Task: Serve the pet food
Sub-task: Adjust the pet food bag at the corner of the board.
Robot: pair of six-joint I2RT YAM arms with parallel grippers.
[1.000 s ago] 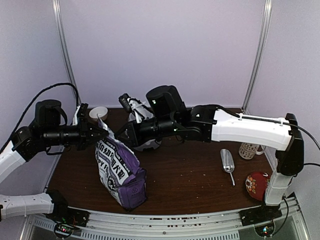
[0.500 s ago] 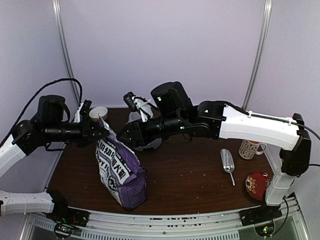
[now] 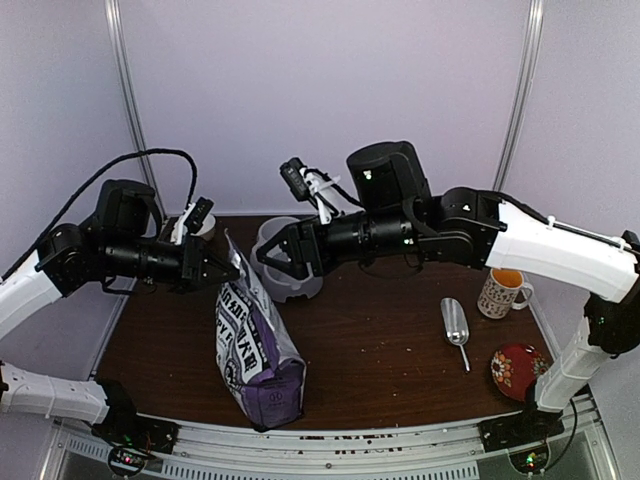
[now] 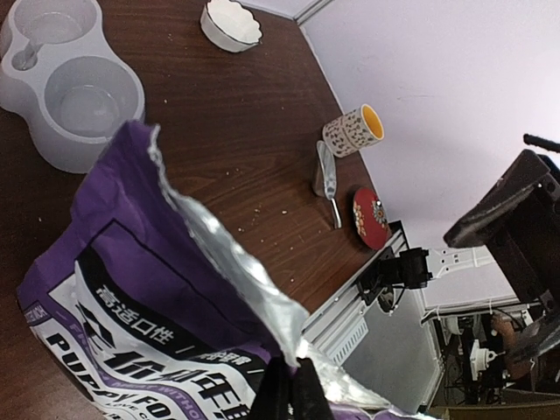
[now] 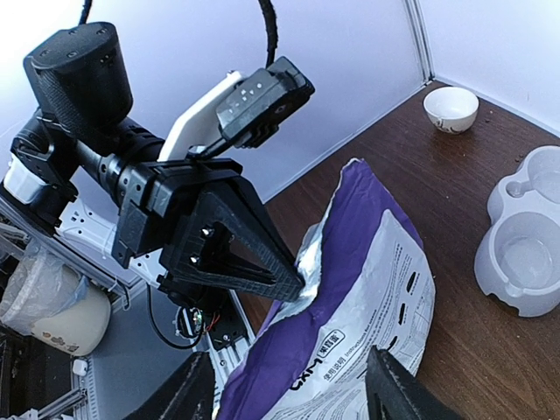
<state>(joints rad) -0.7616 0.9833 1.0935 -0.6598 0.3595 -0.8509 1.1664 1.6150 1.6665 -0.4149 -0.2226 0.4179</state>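
Two claws flank the purple bag (image 3: 255, 350): left claw (image 3: 231, 269) pinches its top edge, right claw (image 3: 281, 262) spread, not touching.

Site: a robot test cell in a lab, not a home.
- Plain pale-lilac wall panels on 3 sides. Bare metal posts (image 3: 128, 100) stand at 11 and 1 o'clock in the top view.
- A dark wood-grain bench (image 3: 380, 350) is boxed in between them.
- Slotted aluminium rail (image 3: 350, 440) at 6 o'clock carries both arm bases, with small lit circuit boards (image 3: 130, 460) beside them.
- Loose black cable (image 3: 150, 158) loops up at 10 o'clock.
- Household props laid out:
  - purple bag (image 3: 255, 350)
  - grey double bowl (image 3: 285, 265)
  - metal scoop (image 3: 455, 325)
  - patterned mug (image 3: 503, 292)
  - red plate (image 3: 515, 368)
  - white bowl (image 4: 231, 24)
- Right wrist view, 8 o'clock, past the bench edge: white power strip (image 5: 83, 229) and white pail (image 5: 48, 306).
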